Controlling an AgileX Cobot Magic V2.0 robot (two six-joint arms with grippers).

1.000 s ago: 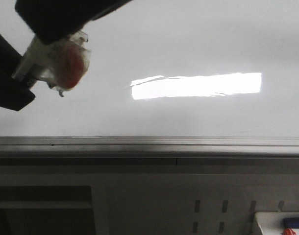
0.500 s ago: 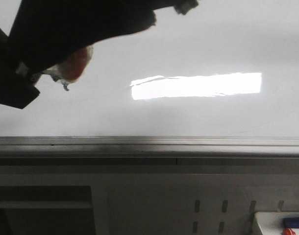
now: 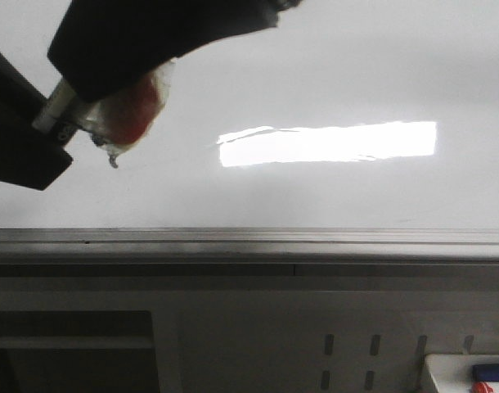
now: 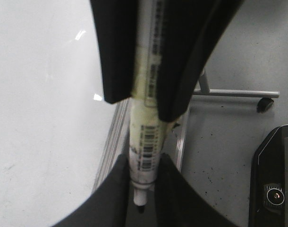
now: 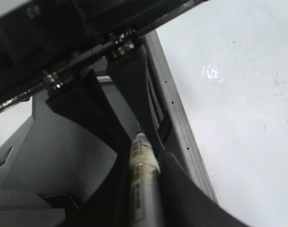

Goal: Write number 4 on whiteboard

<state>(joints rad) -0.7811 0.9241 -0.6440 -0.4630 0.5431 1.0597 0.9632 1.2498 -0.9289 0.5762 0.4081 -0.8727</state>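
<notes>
The whiteboard (image 3: 331, 74) fills the front view, glossy white-grey, with a bright rectangular glare patch (image 3: 327, 143) and a metal edge rail (image 3: 249, 237). No strokes of the number 4 show on it. A white marker (image 4: 145, 142) with a barcode label and a dark tip is held by both grippers. My left gripper (image 4: 143, 163) is shut on its lower barrel. My right gripper (image 5: 143, 153) is shut on the marker (image 5: 144, 165) higher up. In the front view the marker's taped end with a red patch (image 3: 127, 110) hangs at the upper left under the dark arms, close over the board.
A white tray (image 3: 466, 372) with a blue and a red item sits at the lower right, below the rail. A grey slotted panel (image 3: 348, 344) lies under the board. The left wrist view shows grey floor, a stand leg with a castor (image 4: 264, 104) and a black device (image 4: 276, 179).
The upper dark arm swung across the top of the front view and drew back. The marker end shifted slightly right and down over the board. No new strokes appear.
</notes>
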